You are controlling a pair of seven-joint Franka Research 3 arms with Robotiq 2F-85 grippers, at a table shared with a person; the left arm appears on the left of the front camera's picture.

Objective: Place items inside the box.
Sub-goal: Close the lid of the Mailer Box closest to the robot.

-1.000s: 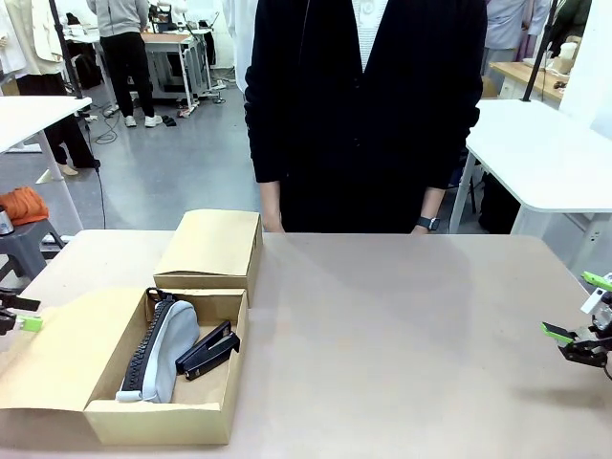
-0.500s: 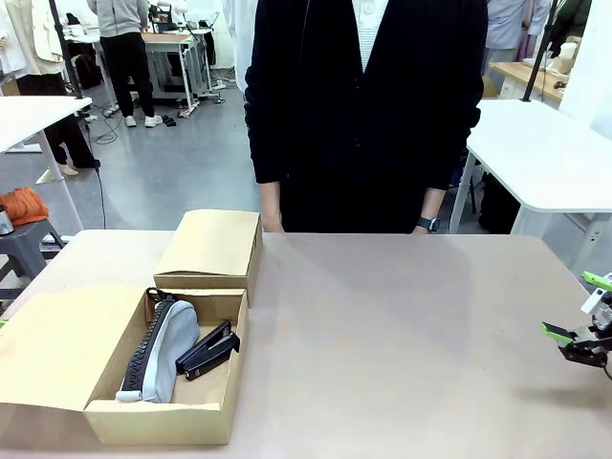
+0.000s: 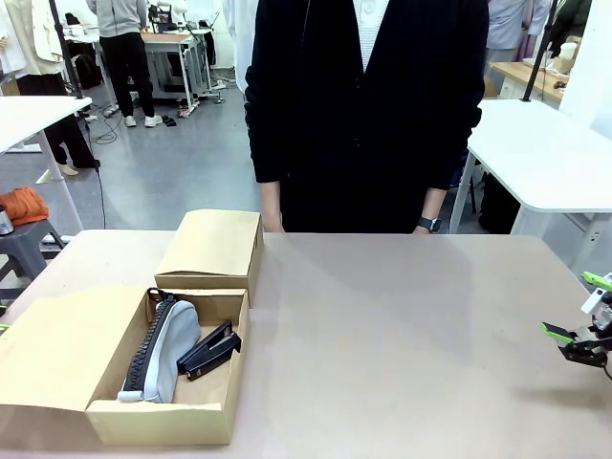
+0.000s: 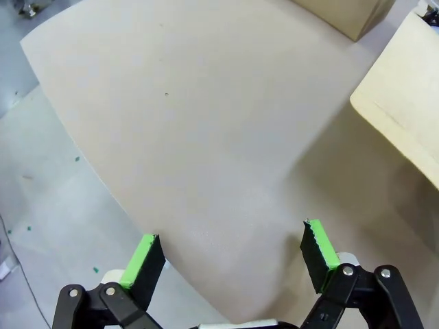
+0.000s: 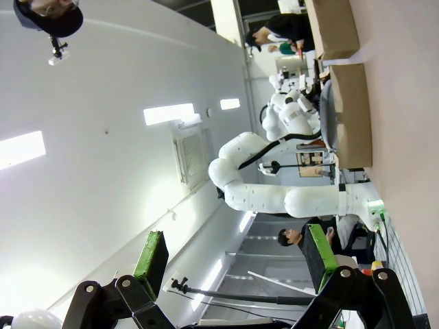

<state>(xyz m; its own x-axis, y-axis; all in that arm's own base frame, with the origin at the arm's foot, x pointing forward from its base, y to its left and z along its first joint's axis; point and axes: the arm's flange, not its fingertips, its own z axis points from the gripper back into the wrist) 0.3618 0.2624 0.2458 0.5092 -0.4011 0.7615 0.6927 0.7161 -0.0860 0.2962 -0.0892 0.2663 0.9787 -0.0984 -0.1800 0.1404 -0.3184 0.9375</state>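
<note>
Left gripper open and empty, box flap ahead to its right, nearer arm; right gripper open, well apart.

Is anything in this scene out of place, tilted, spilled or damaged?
Nothing stands out. The grey pouch and the black stapler lie side by side inside the open cardboard box, its flap folded out flat. Both pincers, left and right, are open and empty.
</note>
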